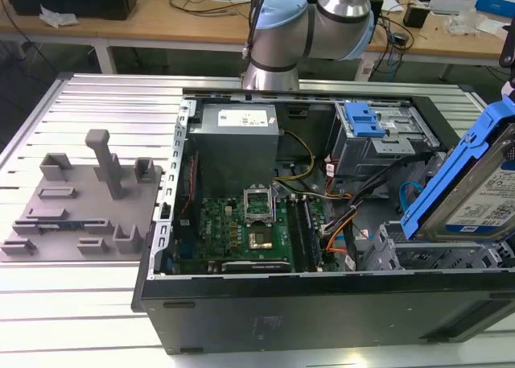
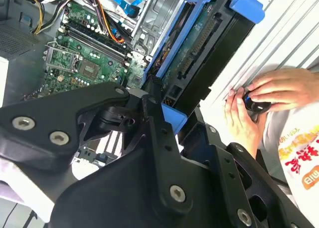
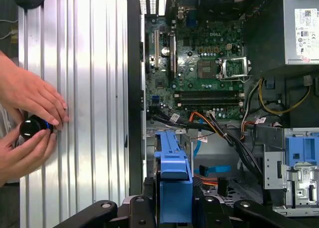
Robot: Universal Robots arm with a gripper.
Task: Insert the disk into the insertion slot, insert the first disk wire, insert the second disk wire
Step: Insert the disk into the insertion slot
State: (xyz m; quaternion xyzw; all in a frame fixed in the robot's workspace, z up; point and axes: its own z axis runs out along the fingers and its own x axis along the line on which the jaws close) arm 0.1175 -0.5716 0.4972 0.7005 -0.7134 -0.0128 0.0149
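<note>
Disk aslant over insertion slot, cables alongside

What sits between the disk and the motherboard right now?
A loose bundle of orange, black and blue cables lies between the disk and the motherboard, as the exterior view shows.

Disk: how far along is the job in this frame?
Nothing finished yet. In hand: the gripper clamps the disk by its blue carrier, tilted above the insertion slot, not in it. Left: seating it and both wires; the disk's connector edge is bare, and a blue cable lies loose in the case.
</note>
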